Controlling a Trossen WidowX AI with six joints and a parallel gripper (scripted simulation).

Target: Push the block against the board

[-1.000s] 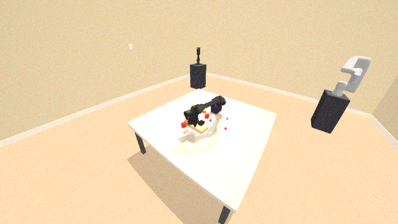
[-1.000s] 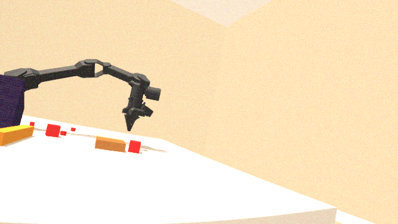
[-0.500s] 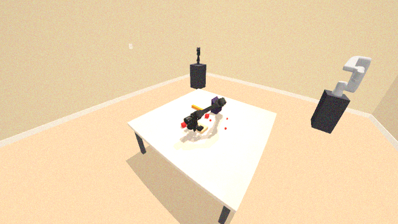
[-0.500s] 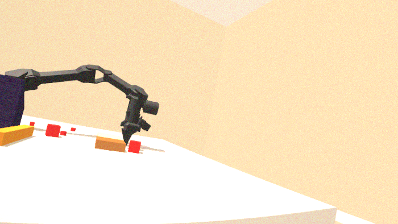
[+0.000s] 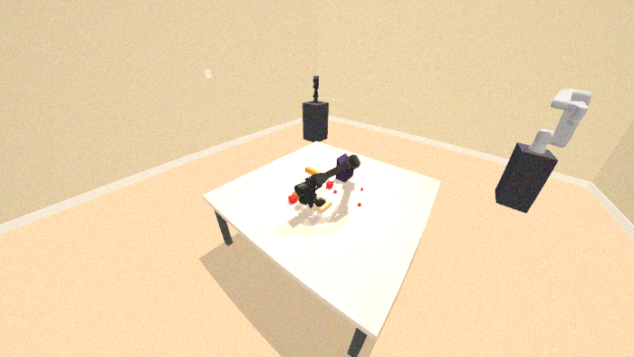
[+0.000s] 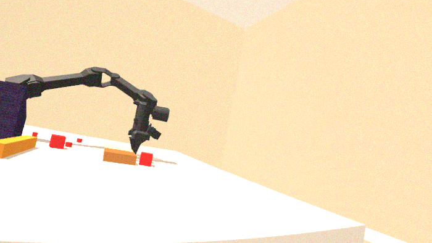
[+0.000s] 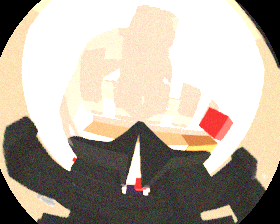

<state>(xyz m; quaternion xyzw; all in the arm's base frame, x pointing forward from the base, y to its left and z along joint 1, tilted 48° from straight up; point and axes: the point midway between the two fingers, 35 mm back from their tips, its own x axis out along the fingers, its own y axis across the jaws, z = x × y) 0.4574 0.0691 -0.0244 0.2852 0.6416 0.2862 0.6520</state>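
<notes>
Matt white table point(image 6: 223, 214), matt red block point(image 6: 145, 159)

arm point(image 6: 68, 79): stretched out level from its base, elbow raised, forearm sloping down | wrist point(image 6: 144, 113): bent straight down | gripper point(image 6: 134, 150): pointing down, fingers pressed together to one tip, holding nothing, low over the table
</notes>
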